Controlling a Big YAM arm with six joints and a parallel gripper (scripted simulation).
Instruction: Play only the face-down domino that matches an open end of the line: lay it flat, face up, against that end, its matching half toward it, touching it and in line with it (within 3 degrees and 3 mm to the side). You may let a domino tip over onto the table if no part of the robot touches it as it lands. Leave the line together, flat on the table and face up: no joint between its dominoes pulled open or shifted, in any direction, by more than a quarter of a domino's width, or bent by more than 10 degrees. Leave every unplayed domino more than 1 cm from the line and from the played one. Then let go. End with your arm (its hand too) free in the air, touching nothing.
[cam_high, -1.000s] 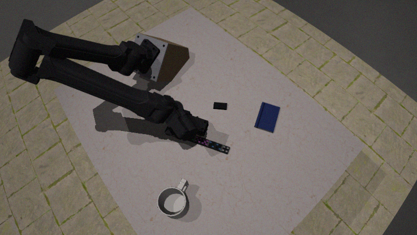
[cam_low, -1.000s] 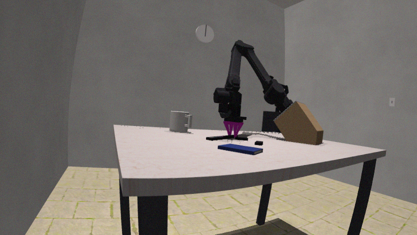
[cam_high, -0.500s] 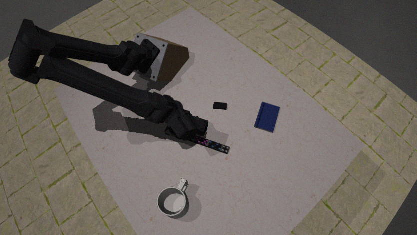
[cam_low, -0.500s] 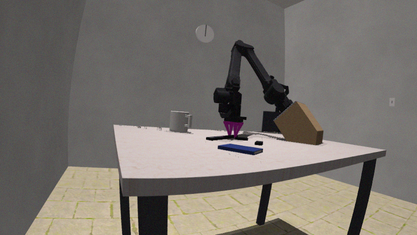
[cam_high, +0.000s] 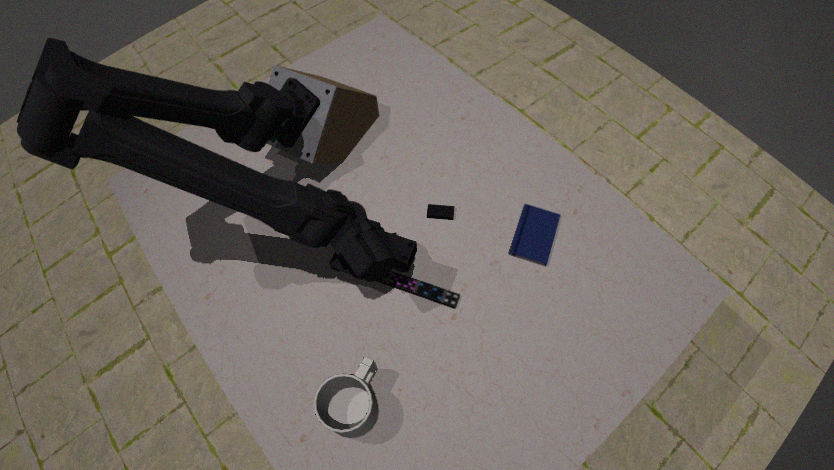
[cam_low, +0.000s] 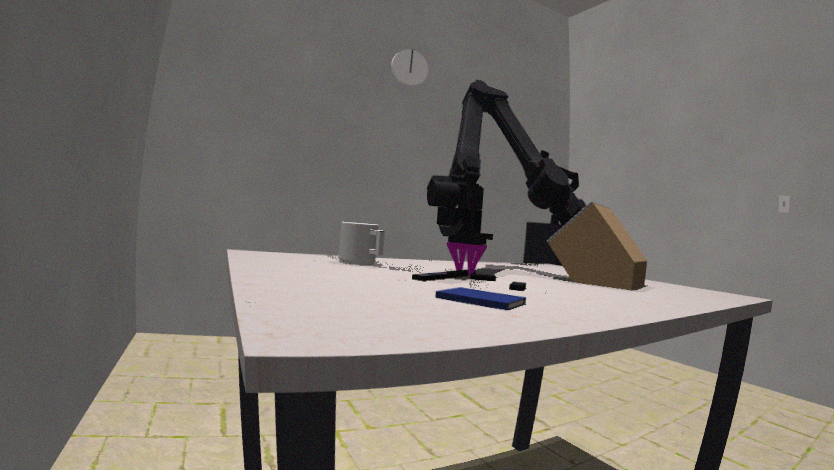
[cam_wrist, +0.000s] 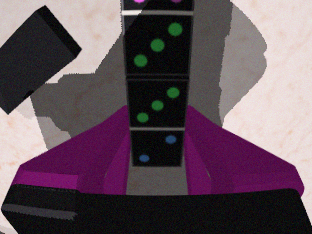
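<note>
In the wrist view my gripper (cam_wrist: 157, 115) has its purple fingers shut on a face-up domino (cam_wrist: 156, 123) with a green three half and a blue two half. It lies level and low at the table. Its green half meets the green three end of the line (cam_wrist: 158, 8), in line with it. No gap shows between them. The line (cam_high: 430, 289) runs away from the gripper (cam_high: 398, 276) in the top view, and most of the held domino is hidden under the hand there. One face-down black domino (cam_high: 440, 211) lies apart from the line, and it also shows in the wrist view (cam_wrist: 34, 55).
A blue book (cam_high: 534, 233) lies to the right of the line. A white mug (cam_high: 345, 404) stands near the front edge. A brown box (cam_high: 338, 119) stands at the back beside the arm's base.
</note>
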